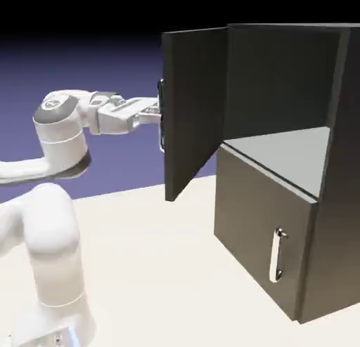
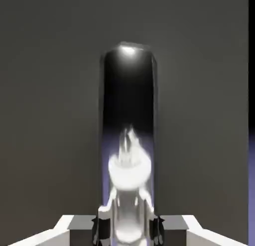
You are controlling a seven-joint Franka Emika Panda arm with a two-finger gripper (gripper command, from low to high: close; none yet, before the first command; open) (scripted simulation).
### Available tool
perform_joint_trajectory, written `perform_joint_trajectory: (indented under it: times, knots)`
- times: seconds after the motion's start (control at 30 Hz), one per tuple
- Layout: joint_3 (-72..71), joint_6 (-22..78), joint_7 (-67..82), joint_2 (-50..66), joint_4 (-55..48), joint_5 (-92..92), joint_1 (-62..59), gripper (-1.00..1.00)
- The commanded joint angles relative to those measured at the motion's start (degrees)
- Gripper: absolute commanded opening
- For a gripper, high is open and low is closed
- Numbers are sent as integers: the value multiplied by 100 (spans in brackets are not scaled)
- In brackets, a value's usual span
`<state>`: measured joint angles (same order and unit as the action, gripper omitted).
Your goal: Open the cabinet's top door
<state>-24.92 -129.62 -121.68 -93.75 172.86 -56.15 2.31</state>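
One pale table [image 1: 162, 254], dark cabinet [image 1: 330, 198], blue-violet backdrop [image 1: 84, 64]

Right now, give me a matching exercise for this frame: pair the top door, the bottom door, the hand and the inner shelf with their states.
Things:
1. top door
2. bottom door
3. hand
4. inner shelf

States:
A. shut on the long silver handle
B. swung wide open
C. exposed, grey
D. closed, short handle untouched

Pairs: 1-B, 2-D, 3-A, 4-C
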Motion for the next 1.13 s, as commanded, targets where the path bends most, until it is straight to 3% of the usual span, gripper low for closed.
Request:
perform_joint_trajectory:
  times: [0.0, 0.33, 1.1]
  knots:
    - [-208, 221, 5, 3, -58, 181, 64, -100]
    - [-2283, 2468, -66, 502, -1310, 1869, -91, -100]
    - [-4503, 6501, 314, 1156, -5908, 3325, -3616, -100]
